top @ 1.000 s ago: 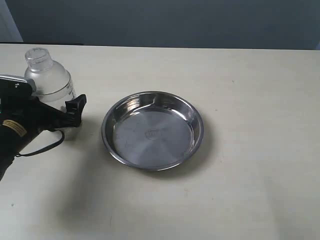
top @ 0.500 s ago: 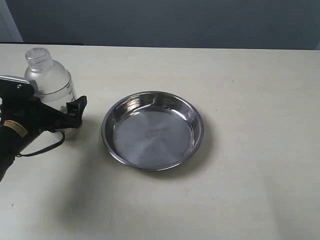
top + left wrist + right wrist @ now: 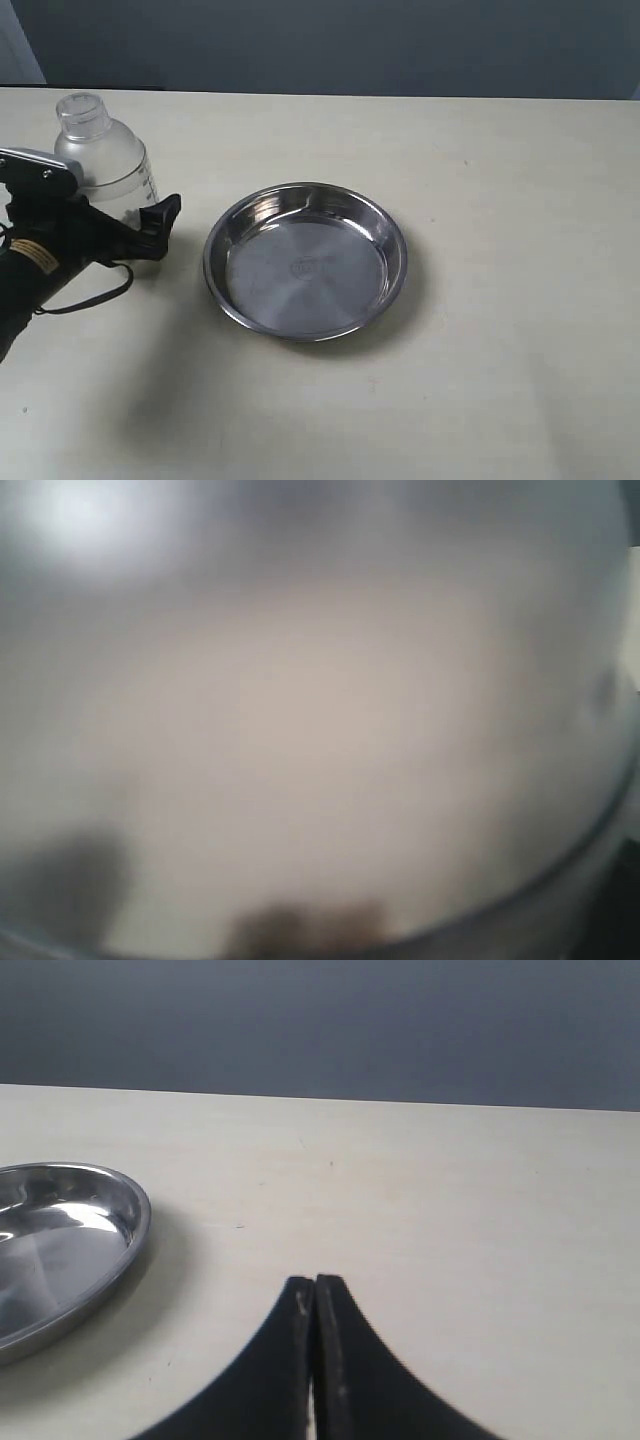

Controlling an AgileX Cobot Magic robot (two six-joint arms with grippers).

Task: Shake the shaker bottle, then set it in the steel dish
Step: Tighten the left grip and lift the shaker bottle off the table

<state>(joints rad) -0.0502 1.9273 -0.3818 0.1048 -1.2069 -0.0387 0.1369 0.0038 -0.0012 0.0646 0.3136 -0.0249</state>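
The shaker bottle (image 3: 103,152), frosted with a clear cap, stands upright at the table's left. My left gripper (image 3: 132,212) is open around its lower body. One black finger (image 3: 162,214) shows on the side toward the steel dish, and the bottle hides the other. The bottle's blurred frosted wall (image 3: 320,720) fills the left wrist view, with brownish bits low inside. The steel dish (image 3: 300,300) lies empty at the table's middle, a short gap to the right of the bottle. My right gripper (image 3: 315,1282) is shut on nothing over bare table, with the dish's rim (image 3: 140,1222) off to one side.
The cream table (image 3: 500,350) meets a dark wall at the back. A black cable (image 3: 90,295) loops from the left arm down onto the table near the bottle's base.
The left gripper and the bottle have shifted together slightly to the right, toward the dish. The dish has not moved.
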